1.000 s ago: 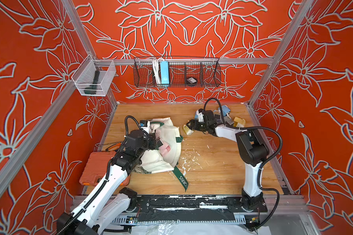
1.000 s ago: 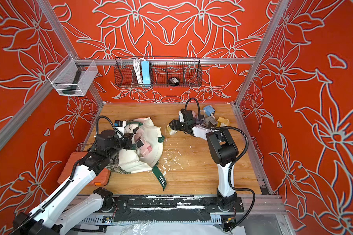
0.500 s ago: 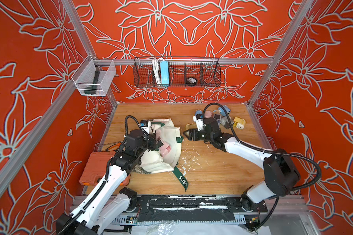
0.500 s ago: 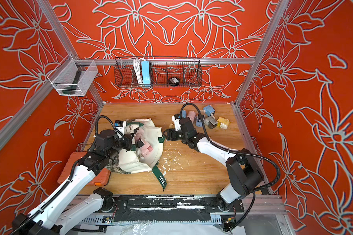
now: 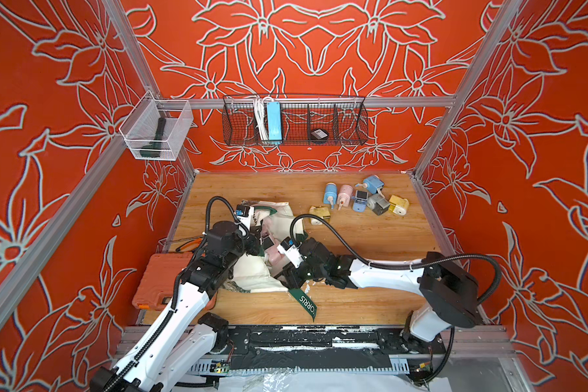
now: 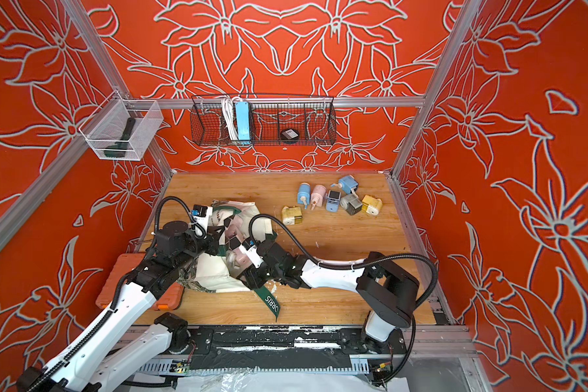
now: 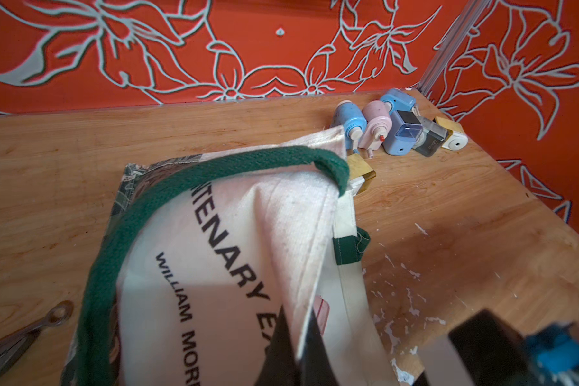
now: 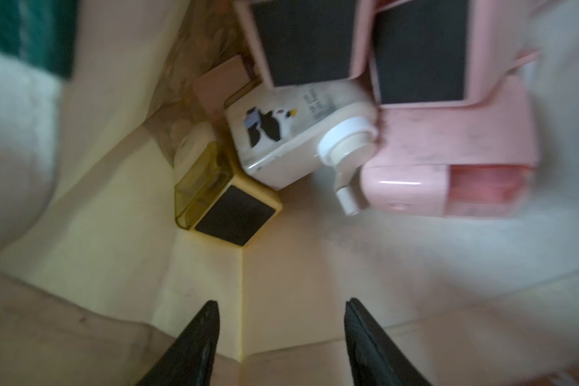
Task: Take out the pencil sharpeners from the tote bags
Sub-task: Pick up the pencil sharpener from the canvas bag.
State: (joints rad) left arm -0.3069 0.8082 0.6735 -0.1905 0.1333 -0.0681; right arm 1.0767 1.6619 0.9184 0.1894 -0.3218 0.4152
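The cream tote bag (image 5: 252, 275) with dark green handles lies left of the table's middle, its mouth facing right. My left gripper (image 7: 297, 307) is shut on the tote bag's upper rim and holds it lifted. My right gripper (image 8: 281, 302) reaches into the mouth, open, with nothing between its fingers. Ahead of it inside lie a pink pencil sharpener (image 8: 448, 160), a white one with a penguin print (image 8: 291, 140) and a yellow one (image 8: 228, 207). Several more pencil sharpeners (image 5: 364, 200) lie grouped at the back right, and a yellow one (image 5: 319, 214) lies apart, nearer the bag.
An orange plastic case (image 5: 160, 281) sits at the front left beside my left arm. One green handle strap (image 5: 306, 303) trails toward the front edge. On the back wall hangs a wire basket (image 5: 350, 124) holding a blue power strip (image 5: 274, 122), and on the left wall a clear bin (image 5: 157, 130).
My right arm has swung from the yellow sharpener at the back forward to the bag's mouth, and its jaws have narrowed. The left gripper has kept its grip on the rim.
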